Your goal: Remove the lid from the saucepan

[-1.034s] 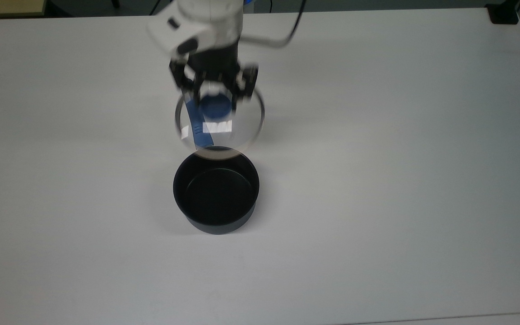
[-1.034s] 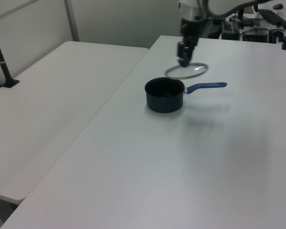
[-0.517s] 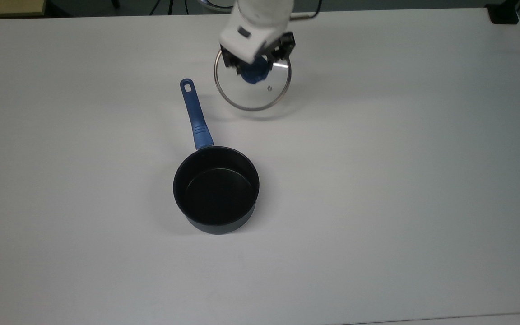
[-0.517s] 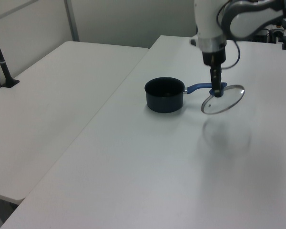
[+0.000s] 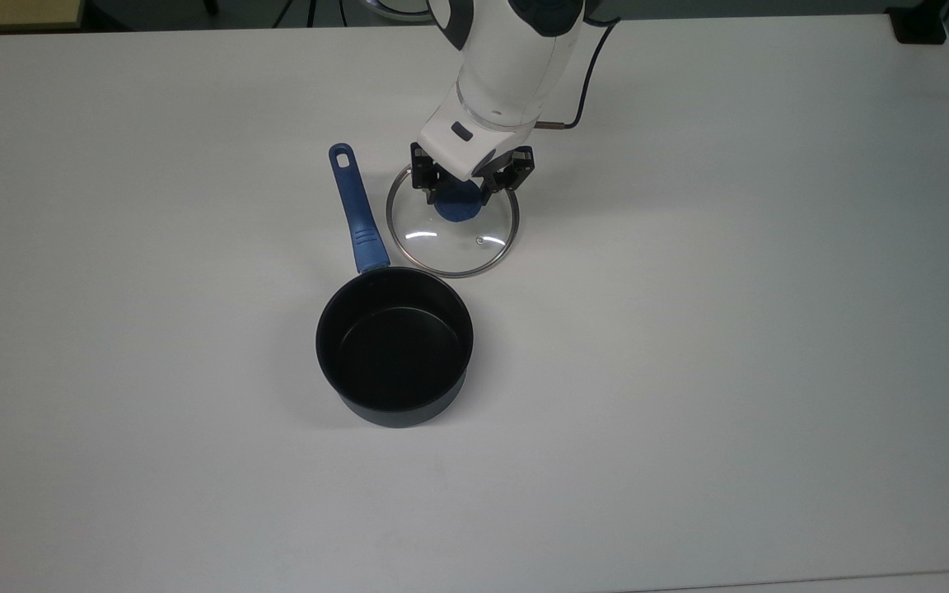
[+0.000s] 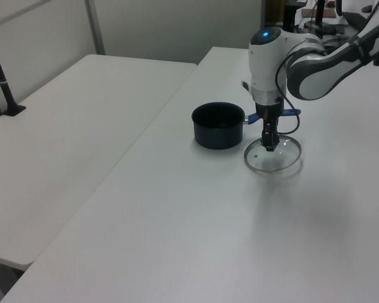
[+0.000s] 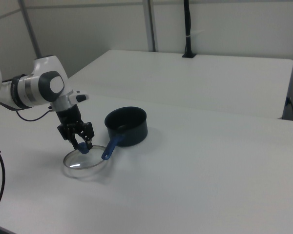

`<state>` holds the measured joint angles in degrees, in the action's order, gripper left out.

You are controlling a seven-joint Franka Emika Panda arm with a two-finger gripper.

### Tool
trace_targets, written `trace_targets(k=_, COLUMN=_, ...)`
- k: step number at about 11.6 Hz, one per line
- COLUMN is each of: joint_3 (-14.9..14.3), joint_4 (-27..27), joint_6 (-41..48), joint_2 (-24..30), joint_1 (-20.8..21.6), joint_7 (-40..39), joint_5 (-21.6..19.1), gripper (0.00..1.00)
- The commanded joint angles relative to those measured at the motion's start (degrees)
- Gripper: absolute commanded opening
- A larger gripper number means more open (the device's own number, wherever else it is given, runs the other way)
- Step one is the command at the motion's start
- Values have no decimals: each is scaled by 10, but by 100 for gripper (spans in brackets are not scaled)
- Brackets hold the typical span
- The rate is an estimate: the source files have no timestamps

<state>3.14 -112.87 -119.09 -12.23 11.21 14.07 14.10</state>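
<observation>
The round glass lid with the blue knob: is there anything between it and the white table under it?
Nothing visible. The glass lid lies low over bare white table, beside the saucepan's blue handle, the gripper on its knob.

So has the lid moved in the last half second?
Yes. In the top view the lid has come down the picture, nearer the saucepan, beside its handle.

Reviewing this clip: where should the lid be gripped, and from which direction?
By its blue knob, from straight above. The lid is held just above the table beside the saucepan, knob up at its centre; the thin rim offers little to pinch. The hand is already around the knob.
</observation>
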Motion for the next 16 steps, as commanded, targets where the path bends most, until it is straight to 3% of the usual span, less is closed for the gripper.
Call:
trace_targets(k=1, joint_3=1, joint_4=-8, joint_6=-5, joint_2=11, joint_1=1, joint_7=24, joint_5=9, gripper=78)
trace_targets(k=2, joint_3=1, joint_4=-4, joint_6=-4, joint_2=12, joint_1=0, joint_7=54, joint_5=8, gripper=100)
trace_targets(k=5, joint_3=3, joint_4=2, joint_6=-2, joint_2=14, joint_1=0, joint_7=92, joint_5=6, gripper=100)
trace_targets(k=7, joint_3=3, joint_4=50, joint_6=35, joint_2=25, joint_1=-7, joint_7=96, joint_5=1, gripper=100)
trace_targets(k=11, joint_3=-6, joint_4=156, joint_6=89, joint_2=44, joint_1=-41, joint_7=93, joint_5=-74, gripper=100)
trace_targets(k=13, joint_3=-33, joint_4=187, joint_6=138, joint_2=76, joint_1=-59, joint_7=88, joint_5=-110, gripper=100)
trace_targets(k=16, joint_3=-107, joint_4=185, joint_6=171, joint_2=136, joint_1=-52, joint_7=44, joint_5=-148, gripper=100)
